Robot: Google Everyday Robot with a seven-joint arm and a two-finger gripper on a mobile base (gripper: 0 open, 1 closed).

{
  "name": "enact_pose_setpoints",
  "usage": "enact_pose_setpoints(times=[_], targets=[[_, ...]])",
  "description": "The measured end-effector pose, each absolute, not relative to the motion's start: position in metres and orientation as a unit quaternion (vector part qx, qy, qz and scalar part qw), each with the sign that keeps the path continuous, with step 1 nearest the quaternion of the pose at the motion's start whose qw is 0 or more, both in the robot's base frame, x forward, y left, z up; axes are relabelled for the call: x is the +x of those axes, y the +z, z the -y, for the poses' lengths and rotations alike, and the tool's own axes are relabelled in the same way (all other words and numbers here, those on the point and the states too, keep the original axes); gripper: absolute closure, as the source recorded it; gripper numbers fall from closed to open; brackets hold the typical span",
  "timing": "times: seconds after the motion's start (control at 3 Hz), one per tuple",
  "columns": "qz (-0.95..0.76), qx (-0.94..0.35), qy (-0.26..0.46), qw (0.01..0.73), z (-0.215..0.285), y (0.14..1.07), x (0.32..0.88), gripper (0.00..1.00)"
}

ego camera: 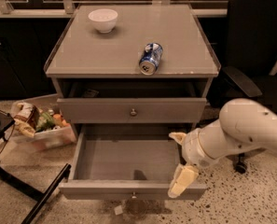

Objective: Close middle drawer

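The middle drawer is sitting pulled far out toward the near side, with its bare grey floor showing. It is looking rigid and light and is probably running freely on its slides, so I judge a flat push on the front panel, close to the centre knob, is suiting it better than a pinch. To the right, the tool is hovering over the drawer's near right corner, its fingers spread and gripping nothing.
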State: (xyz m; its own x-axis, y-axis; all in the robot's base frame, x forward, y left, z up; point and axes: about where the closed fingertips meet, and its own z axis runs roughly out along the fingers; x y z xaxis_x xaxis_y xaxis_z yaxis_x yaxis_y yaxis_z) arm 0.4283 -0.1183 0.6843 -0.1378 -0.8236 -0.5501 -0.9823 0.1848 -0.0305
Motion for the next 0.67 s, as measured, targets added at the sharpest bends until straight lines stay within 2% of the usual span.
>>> enact_pose_setpoints(times=[0.67], targets=[[-0.741, -0.601, 0.162, 0.253, 0.1181, 0.6731, 0.4453, 0.0]])
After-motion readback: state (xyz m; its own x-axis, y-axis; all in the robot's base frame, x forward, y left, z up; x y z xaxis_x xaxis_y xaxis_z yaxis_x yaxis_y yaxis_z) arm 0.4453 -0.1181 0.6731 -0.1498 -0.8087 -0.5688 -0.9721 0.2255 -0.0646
